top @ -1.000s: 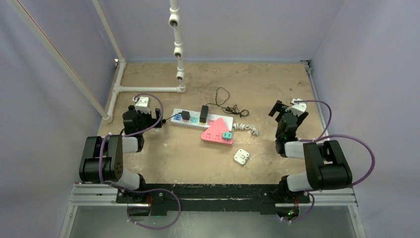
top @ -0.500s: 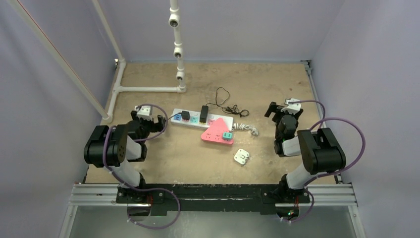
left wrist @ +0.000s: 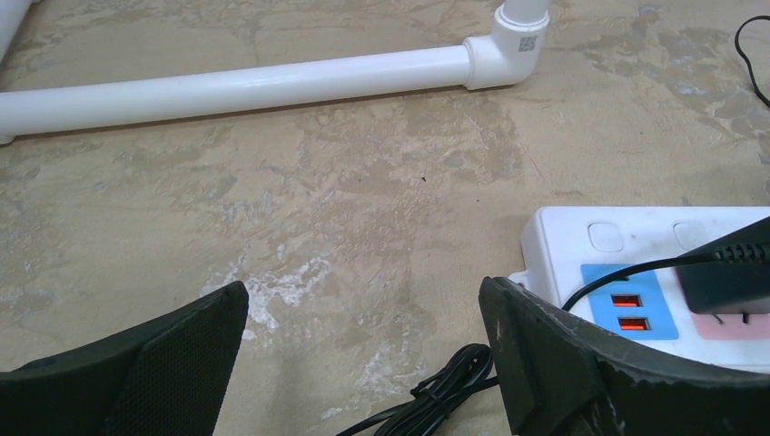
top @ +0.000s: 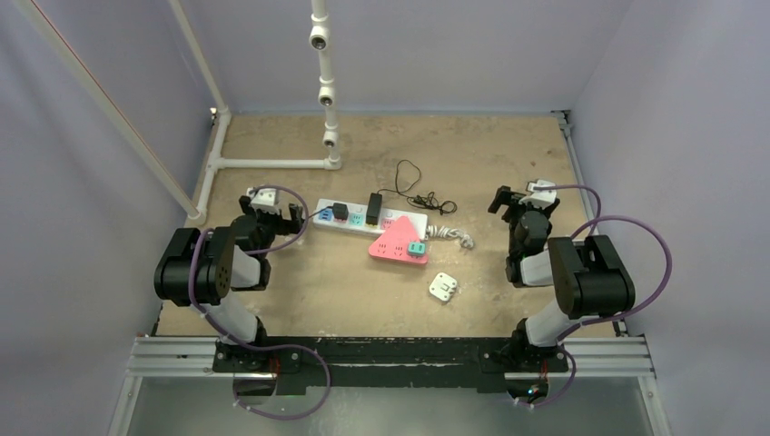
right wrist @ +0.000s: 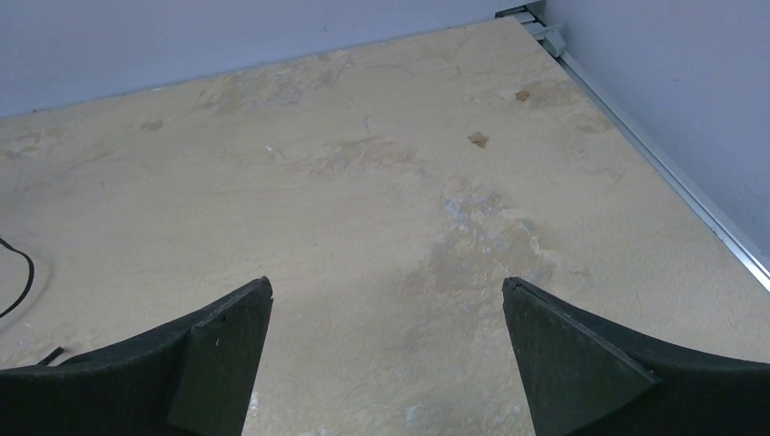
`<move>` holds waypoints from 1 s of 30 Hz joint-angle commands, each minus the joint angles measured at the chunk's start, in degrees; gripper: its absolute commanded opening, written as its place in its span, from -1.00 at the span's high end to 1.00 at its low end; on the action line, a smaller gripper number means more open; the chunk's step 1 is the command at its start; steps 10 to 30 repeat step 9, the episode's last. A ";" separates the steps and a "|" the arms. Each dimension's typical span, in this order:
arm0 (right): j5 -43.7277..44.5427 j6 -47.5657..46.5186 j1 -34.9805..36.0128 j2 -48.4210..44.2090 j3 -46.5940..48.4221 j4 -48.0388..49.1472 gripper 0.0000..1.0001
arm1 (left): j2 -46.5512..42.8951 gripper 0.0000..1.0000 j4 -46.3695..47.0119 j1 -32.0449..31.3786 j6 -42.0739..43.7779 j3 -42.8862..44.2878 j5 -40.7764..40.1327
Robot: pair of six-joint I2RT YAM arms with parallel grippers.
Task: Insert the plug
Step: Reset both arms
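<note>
A white power strip [top: 363, 219] lies mid-table with black adapters plugged in; its left end with blue USB ports shows in the left wrist view [left wrist: 636, 272]. A pink triangular socket block [top: 397, 240] with a teal plug [top: 417, 248] lies beside it. A loose white plug [top: 443, 287] lies on the table in front. My left gripper [top: 292, 216] is open and empty just left of the strip, also in the left wrist view [left wrist: 363, 295]. My right gripper [top: 505, 200] is open and empty over bare table at the right, also in the right wrist view [right wrist: 386, 291].
A white pipe frame [top: 272, 163] stands at the back left, its bar in the left wrist view [left wrist: 236, 86]. A thin black cable [top: 413, 186] coils behind the strip; a bundled black cable [left wrist: 445, 391] lies by my left fingers. A white coiled cord [top: 452, 234] leaves the strip's right end.
Both arms have turned over the last second; the left gripper moved right toward the strip's end, and the right gripper shifted slightly left and back. The objects have not moved.
</note>
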 commanded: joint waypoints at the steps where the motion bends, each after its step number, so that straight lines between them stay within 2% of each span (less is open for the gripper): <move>1: -0.73 -0.79 -0.15 -0.53 -0.39 4.39 -0.98 | -0.30 -0.98 2.97 -0.26 0.51 0.19 -0.19; 30: -0.68 -0.78 -0.15 -0.58 -0.39 4.40 -0.98 | -0.39 -0.98 1.77 -0.86 0.51 0.63 -1.62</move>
